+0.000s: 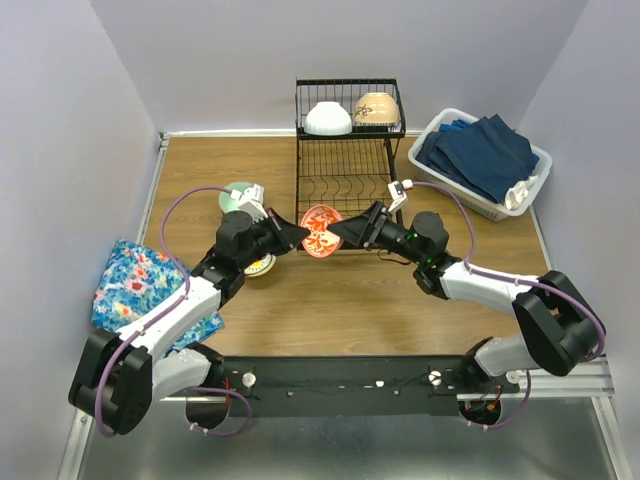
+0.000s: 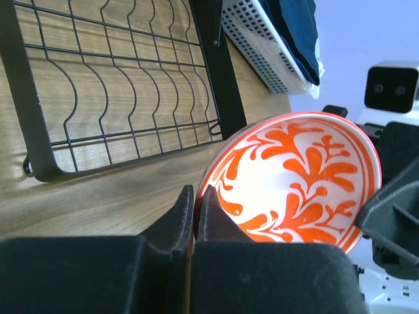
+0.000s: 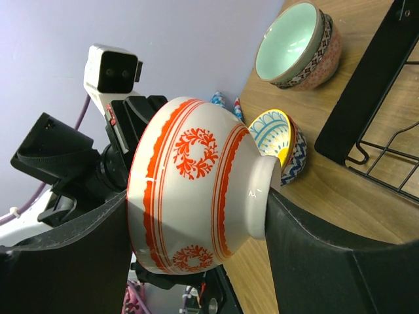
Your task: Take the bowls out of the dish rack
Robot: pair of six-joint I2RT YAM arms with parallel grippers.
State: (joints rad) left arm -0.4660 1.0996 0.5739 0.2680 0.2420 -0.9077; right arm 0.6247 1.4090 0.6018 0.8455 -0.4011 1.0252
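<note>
Just off the near edge of the rack (image 1: 297, 180), the red bowl (image 1: 320, 231) hangs above the bench (image 1: 350, 310), caught between both arms at once. The left gripper (image 1: 300, 233) is clenched on its rim: in the left wrist view the two fingers (image 2: 180, 216) pinch the bowl's wall with barely a sliver between them, and the orange swirls of the inside fill the view. The right gripper (image 1: 336, 232) has the same bowl too. From the right wrist, one finger lies across the mouth side and the other finger (image 3: 321, 261) presses on the foot, so the bowl sits roughly upright, mouth turned up. The rack's lower tray shows bare wire slots, while up on the raised shelf a white bowl (image 1: 328, 118) and a beige bowl (image 1: 377, 108) sit side by side. Left of the rack, down on the bench, the mint bowl (image 1: 238, 196) stands upright, nested in another patterned bowl as the right wrist camera shows it. Nearer the left arm a yellow bowl (image 1: 262, 266) peeks out, also nested in a bowl with blue zigzags. A floral cloth (image 1: 135, 285) lies at the bench's left edge, partly under the left arm. At the far right, well apart from the action, the basket (image 1: 540, 160) holds dark blue cloths (image 1: 480, 150).
</note>
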